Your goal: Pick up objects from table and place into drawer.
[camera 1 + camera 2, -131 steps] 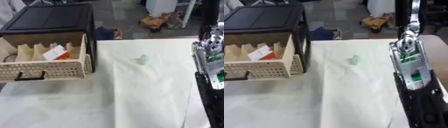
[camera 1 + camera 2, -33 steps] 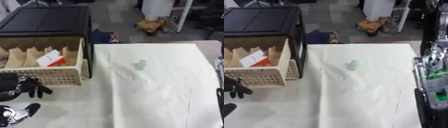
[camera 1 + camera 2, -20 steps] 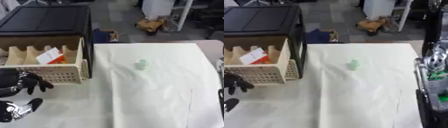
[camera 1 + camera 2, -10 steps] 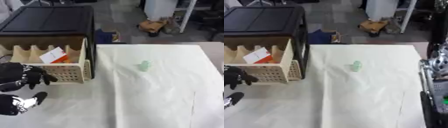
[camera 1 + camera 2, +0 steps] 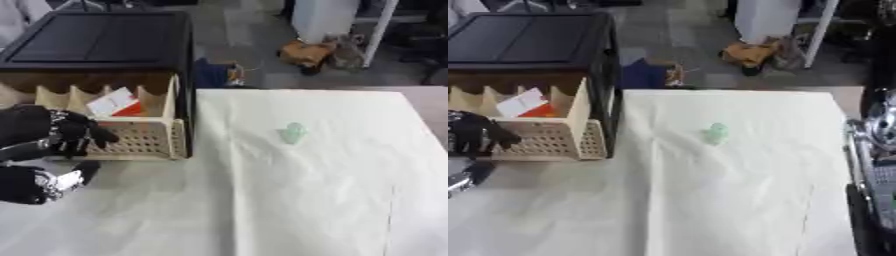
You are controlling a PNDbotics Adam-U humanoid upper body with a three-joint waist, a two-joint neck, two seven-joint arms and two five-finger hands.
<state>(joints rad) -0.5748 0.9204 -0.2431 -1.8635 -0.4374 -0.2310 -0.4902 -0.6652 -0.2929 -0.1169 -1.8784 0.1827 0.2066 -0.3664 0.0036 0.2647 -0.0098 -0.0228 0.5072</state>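
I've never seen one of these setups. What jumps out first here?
A black robot left hand at the left edge, fingers curled at the front of an open beige drawer holding a red-and-white packet. Alone on the white cloth lies a small pale green object.

The left hand [image 5: 54, 137] was black, with bulky dark fingers and small pale silver flecks along the knuckles. Its thumb [image 5: 61, 181] showed a silvery metallic patch. At the right edge, the right arm [image 5: 875, 165] was black with shiny silver-grey metal sections.
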